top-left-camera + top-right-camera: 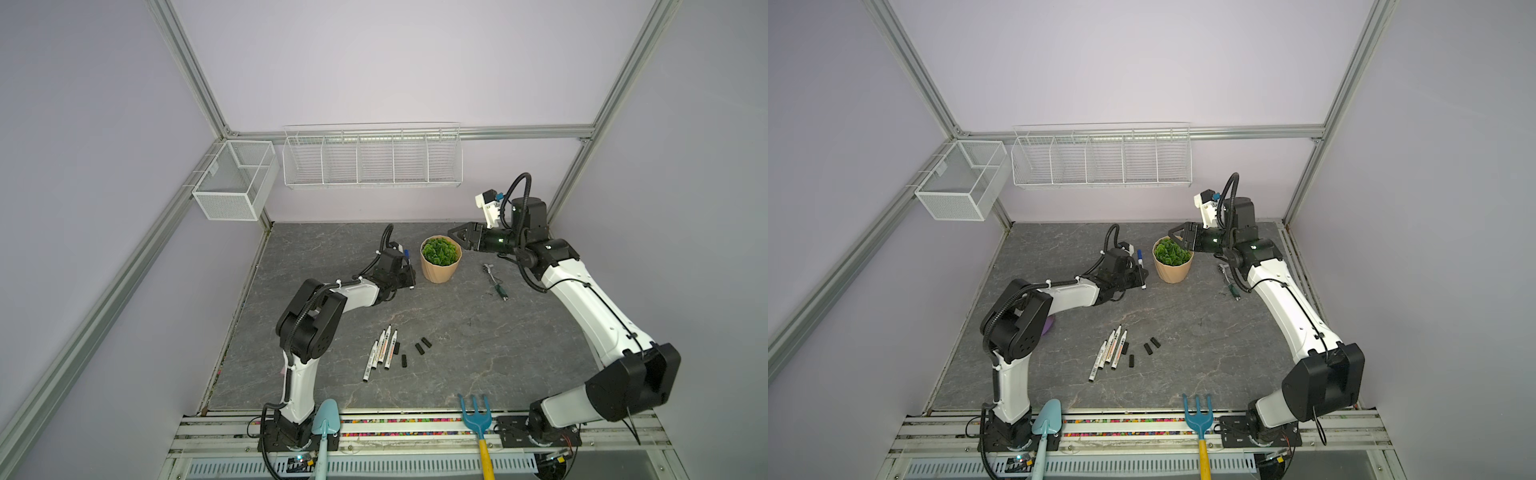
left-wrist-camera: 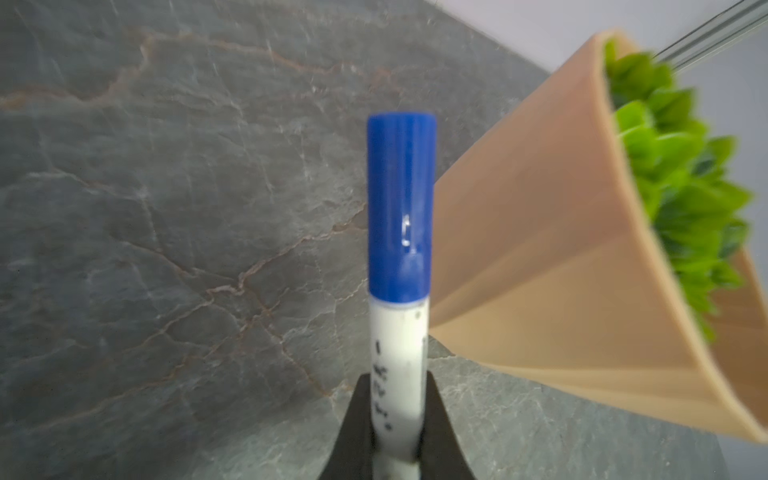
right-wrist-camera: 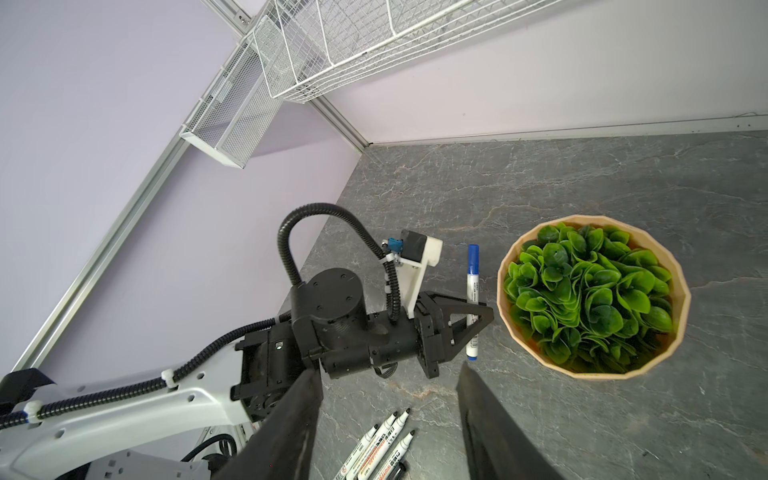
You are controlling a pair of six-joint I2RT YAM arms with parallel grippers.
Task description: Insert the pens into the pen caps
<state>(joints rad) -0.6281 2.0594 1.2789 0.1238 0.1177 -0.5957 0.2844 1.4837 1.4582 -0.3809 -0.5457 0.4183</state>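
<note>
While both arms hang near the plant pot (image 1: 440,268), left pincer (image 3: 473,320): pinching the blue pen (image 3: 472,286) mid-barrel, blue cap (image 2: 401,203) seated, so likely ready to set down.
Right pincer (image 1: 453,232): spread, empty, free to fetch a cap.
Black pens (image 1: 380,353): four, uncapped, bunched on the surface (image 1: 498,353).
Black caps (image 1: 419,348): four, loose beside them.
</note>
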